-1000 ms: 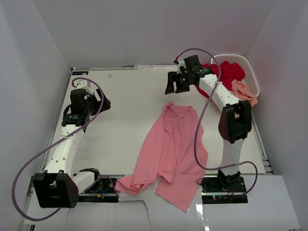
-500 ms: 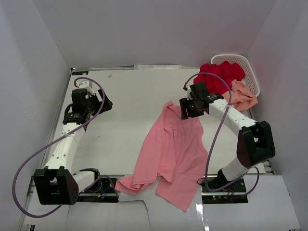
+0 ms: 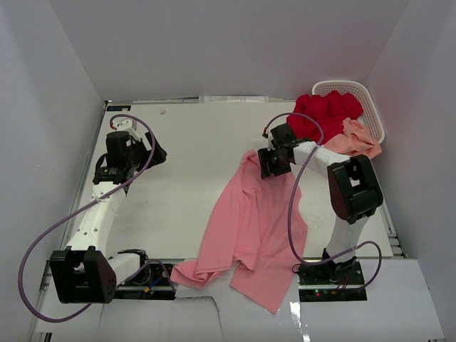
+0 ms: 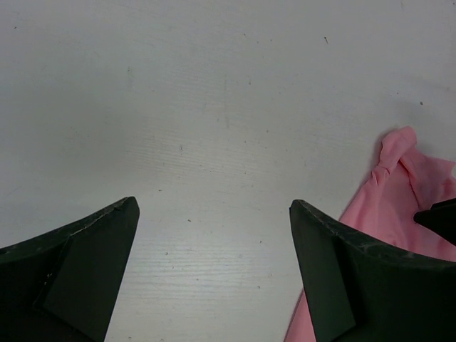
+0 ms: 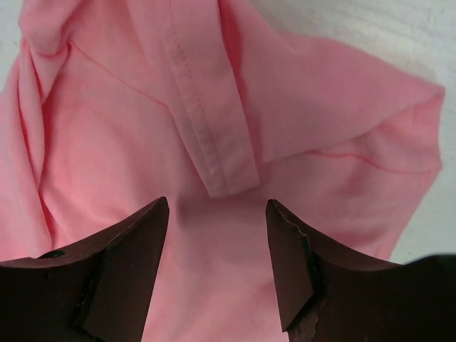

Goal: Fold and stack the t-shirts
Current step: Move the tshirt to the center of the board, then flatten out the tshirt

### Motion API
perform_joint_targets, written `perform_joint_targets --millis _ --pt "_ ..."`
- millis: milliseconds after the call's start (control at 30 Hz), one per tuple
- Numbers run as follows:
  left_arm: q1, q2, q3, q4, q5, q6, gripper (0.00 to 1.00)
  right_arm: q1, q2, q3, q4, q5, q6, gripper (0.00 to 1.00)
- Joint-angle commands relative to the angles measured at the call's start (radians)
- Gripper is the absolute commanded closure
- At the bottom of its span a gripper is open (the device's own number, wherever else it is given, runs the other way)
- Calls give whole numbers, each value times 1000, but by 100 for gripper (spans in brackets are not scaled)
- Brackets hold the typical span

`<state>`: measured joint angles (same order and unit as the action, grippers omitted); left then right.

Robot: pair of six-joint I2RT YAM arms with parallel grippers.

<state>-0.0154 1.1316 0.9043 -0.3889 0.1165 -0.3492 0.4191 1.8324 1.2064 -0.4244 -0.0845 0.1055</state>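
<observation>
A medium pink t-shirt (image 3: 249, 221) lies crumpled down the middle of the table, its lower end at the near edge. My right gripper (image 3: 269, 165) is down on its far top end, open, the jaws straddling pink cloth (image 5: 214, 107) just below a folded hem flap (image 5: 214, 142). In the right wrist view the right gripper (image 5: 217, 206) has nothing pinched. A deep red t-shirt (image 3: 324, 114) and a pale peach t-shirt (image 3: 356, 141) spill out of the basket. My left gripper (image 3: 153, 153) hangs open over bare table (image 4: 214, 206), the pink t-shirt (image 4: 406, 192) off to its right.
A white perforated basket (image 3: 374, 107) stands in the far right corner. White walls close in the table on three sides. Purple cables loop off both arms.
My right arm has swung from the far side of the table down onto the top end of the pink t-shirt, and its jaws have narrowed a little. The left arm has not moved.
</observation>
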Motion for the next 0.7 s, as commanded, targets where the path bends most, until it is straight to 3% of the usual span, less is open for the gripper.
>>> perform_joint_targets --millis 0,467,567,667 --pt "0 -6 27 2 12 3 2 -11 19 59 64 -20 10 37" --pt "0 0 25 2 18 4 2 -94 57 41 151 -129 39 45" --pt "0 0 25 2 18 6 2 -100 73 38 170 -165 52 52" --pt "0 0 24 1 18 7 2 -102 85 41 168 -204 69 50"
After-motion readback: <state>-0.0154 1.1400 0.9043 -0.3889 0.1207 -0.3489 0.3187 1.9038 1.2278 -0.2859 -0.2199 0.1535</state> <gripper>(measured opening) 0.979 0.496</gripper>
